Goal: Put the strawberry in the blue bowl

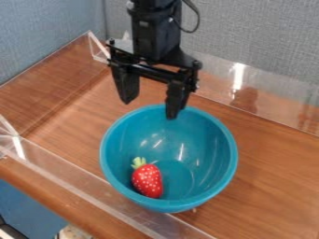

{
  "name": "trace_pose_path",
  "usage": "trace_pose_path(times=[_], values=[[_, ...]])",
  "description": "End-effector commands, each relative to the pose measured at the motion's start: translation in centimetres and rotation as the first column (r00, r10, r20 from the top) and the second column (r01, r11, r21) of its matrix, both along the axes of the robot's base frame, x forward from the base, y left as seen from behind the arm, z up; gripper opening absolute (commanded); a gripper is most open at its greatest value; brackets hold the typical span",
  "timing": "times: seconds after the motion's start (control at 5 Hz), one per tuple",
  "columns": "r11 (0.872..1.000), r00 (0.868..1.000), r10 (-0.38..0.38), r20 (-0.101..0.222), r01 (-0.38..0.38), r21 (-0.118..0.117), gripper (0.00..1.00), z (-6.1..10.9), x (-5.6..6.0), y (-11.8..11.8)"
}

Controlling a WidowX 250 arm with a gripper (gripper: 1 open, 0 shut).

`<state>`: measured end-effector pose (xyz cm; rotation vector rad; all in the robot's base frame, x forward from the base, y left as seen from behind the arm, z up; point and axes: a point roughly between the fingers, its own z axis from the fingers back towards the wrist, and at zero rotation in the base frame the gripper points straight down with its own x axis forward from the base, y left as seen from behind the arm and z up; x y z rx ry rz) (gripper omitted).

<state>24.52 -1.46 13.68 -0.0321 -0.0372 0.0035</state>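
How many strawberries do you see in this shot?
1. The strawberry lies inside the blue bowl, low on its front-left side, leafy top pointing up-left. The open gripper above the far rim is empty. No other is visible.

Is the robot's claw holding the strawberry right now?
No, the strawberry lies inside the blue bowl, while the claw hangs open and empty above the bowl's far rim.
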Motion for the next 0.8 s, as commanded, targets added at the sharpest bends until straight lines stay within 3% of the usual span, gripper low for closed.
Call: trace_pose_path(times=[0.0,0.4,0.6], values=[[0.999,0.998,-0.05,0.047,0.05,0.002,1.0,1.7,1.1,0.7],[0.999,0.998,0.045,0.036,-0.045,0.004,1.0,0.9,1.2,0.5],[1.0,0.999,0.03,0.028,-0.03,0.007,1.0,1.7,0.7,1.6]])
